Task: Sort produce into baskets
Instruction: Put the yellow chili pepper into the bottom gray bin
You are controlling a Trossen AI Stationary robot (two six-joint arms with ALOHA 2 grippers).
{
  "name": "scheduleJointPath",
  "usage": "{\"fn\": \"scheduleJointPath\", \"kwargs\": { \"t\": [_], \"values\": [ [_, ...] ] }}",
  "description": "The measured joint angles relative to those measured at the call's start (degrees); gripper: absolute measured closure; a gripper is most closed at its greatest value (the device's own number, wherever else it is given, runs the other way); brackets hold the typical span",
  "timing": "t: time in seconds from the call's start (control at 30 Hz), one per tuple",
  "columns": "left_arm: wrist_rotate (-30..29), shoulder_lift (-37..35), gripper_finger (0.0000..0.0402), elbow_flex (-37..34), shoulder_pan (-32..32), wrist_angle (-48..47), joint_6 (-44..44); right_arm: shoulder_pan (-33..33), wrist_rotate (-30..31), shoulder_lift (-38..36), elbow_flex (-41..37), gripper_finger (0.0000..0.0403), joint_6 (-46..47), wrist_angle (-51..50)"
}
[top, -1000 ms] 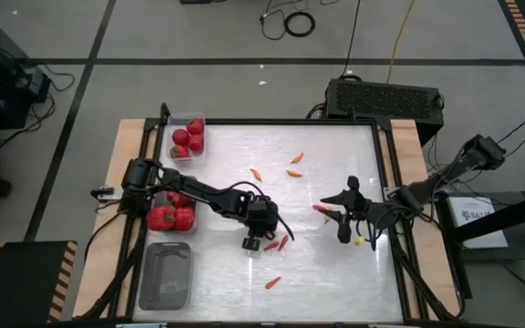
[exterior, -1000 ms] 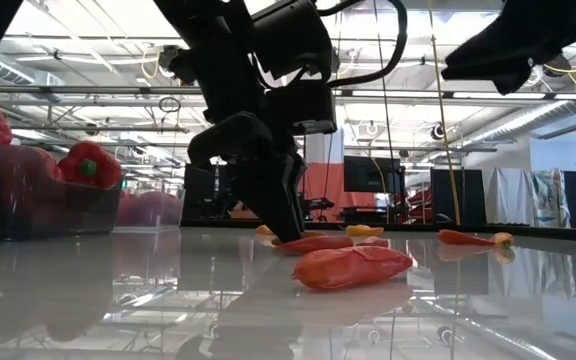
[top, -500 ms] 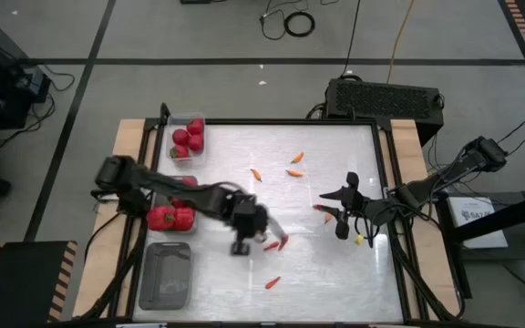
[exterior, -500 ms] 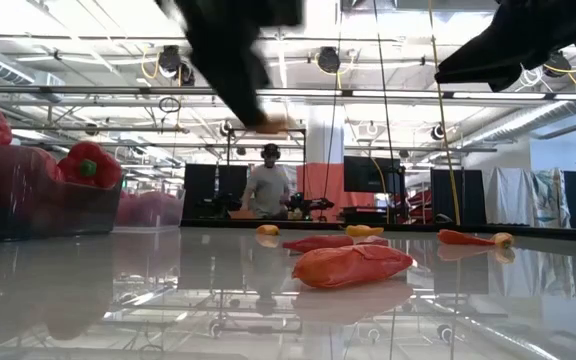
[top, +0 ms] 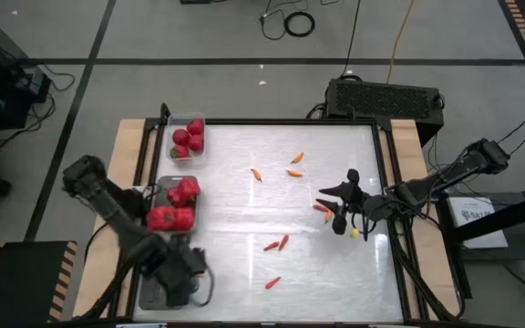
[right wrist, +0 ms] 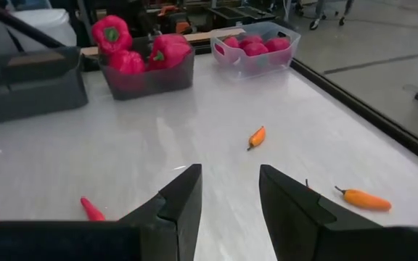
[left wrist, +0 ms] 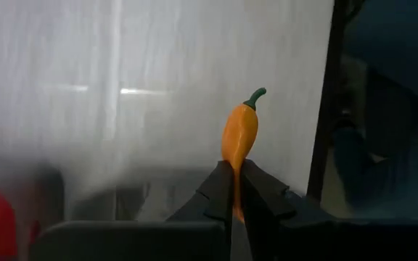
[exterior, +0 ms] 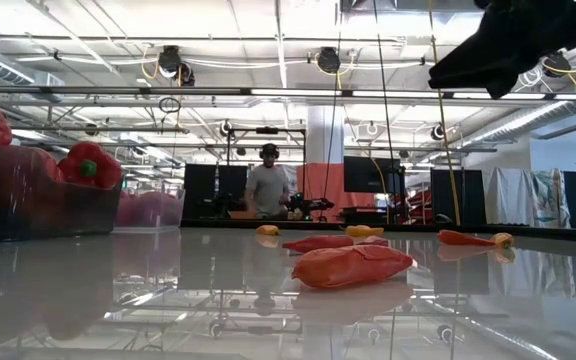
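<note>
three baskets sit along the left side of the table (top: 335, 273) in the high view: a small clear basket (top: 188, 138) of tomatoes (top: 188, 140) at the far end, a grey basket (top: 173, 205) of bell peppers (top: 171, 217) in the middle, and a second grey basket (top: 153, 292) at the near end, partly covered by the left arm.

the left gripper (left wrist: 232, 190) is clenched on one small orange chili pepper (left wrist: 239, 134), pinched by its lower end so that its green stem points away from the fingers. in the high view this gripper (top: 182, 271) hovers above the near grey basket, so the step in hand looks like carrying a chili to the basket meant for chilies. the next move would call for lowering over the basket's floor and releasing the chili so that it lands inside the rim.

the right gripper (right wrist: 227, 196) hangs with its fingers spread and nothing between them, over the right part of the table (top: 340, 217), just beside a red chili (top: 321, 209). it seems set to pick that one next.

more chilies lie loose on the table: two orange ones (top: 295, 165) toward the far edge, another (top: 256, 174) near the centre, a red pair (top: 277, 243) mid-table, and one (top: 272, 282) nearer the front. much of the chili sorting appears left to do.
</note>
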Motion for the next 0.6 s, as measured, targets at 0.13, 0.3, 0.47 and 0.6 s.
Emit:
{"fn": "scheduleJointPath", "kwargs": {
  "t": [0.13,0.3,0.47,0.6],
  "values": [
    [-3.99,0.02,0.0376,-1.01,-6.74,-2.19,-8.85,-0.74,0.03,0.0,0.0,0.0273,1.89,0.08],
    [-7.74,-0.01,0.0376,-3.91,-11.89,-8.92,-19.95,-1.83,0.16,0.0,0.0,0.0273,2.91,0.46],
    [-6.75,0.02,0.0375,-8.43,-14.19,-8.4,-25.34,-3.0,0.21,0.0,0.0,0.0273,1.86,2.12],
    [-3.3,0.04,0.0375,-10.51,-14.17,-8.78,-28.1,-3.56,0.19,0.01,0.0,0.0273,1.49,2.67]
  ]
}}
